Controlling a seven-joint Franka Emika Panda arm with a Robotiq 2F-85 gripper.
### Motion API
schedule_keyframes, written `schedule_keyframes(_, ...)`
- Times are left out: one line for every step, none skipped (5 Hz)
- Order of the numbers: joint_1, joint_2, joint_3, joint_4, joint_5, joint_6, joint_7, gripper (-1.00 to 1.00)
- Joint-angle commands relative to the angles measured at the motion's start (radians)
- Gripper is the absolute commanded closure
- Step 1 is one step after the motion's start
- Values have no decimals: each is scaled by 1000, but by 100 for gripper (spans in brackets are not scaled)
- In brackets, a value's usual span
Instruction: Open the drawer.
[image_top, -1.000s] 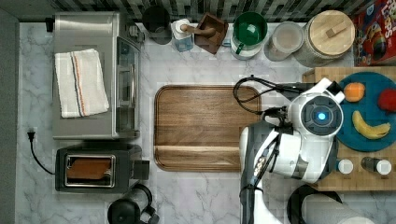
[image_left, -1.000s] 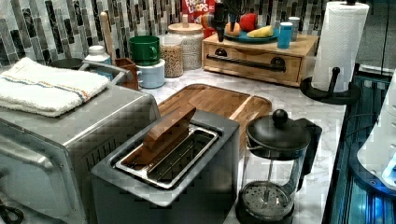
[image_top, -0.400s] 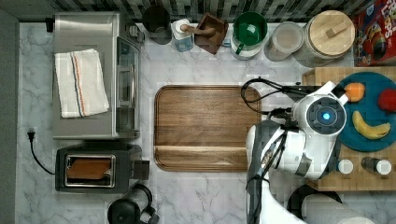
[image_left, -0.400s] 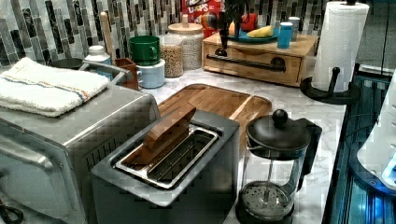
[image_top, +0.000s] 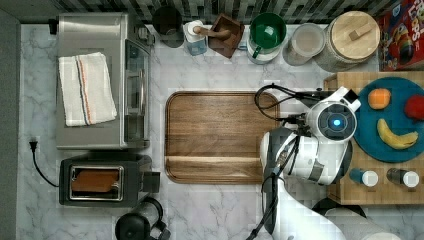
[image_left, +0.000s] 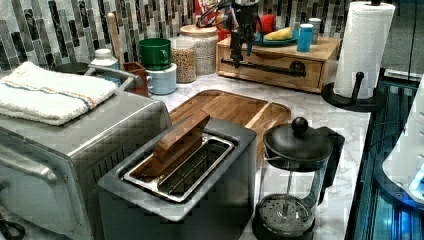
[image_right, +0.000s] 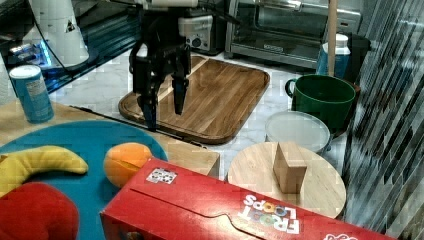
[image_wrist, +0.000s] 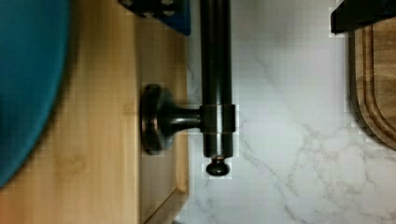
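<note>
The drawer (image_left: 272, 61) is a shallow light-wood front in a wooden box (image_top: 350, 82), and it looks shut. A long black bar handle (image_left: 267, 68) runs across its front. My gripper (image_left: 241, 50) hangs open over the handle's end at the left view's left. In the wrist view the handle (image_wrist: 215, 70) and its round mount (image_wrist: 156, 119) lie between the two fingers, with neither finger touching the bar. In the right view my gripper (image_right: 164, 114) points down in front of the box with its fingers spread apart.
A dark walnut tray (image_top: 220, 135) lies on the marble counter beside the box. On top of the box are a blue plate (image_top: 372, 132) with fruit and small bottles. A paper towel holder (image_left: 362, 50), French press (image_left: 295, 185), toaster (image_top: 105, 180) and jars stand around.
The arm has moved mainly down, with barely any sideways shift. In the left view the gripper has come down to the handle's end.
</note>
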Motion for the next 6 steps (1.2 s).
schedule_keyframes(-36,20,0,6,-53,16,-25,-100)
schedule_keyframes(-47,52,14,23,-45,41,-26,-100)
schedule_keyframes(-60,75,37,38,-12,33,-47,-100)
schedule_keyframes(-44,56,46,28,-1,-24,-14,-100)
schedule_keyframes(-15,9,57,-6,-8,-71,62,-100)
schedule_keyframes(-39,-5,121,-8,62,-123,-28,-100)
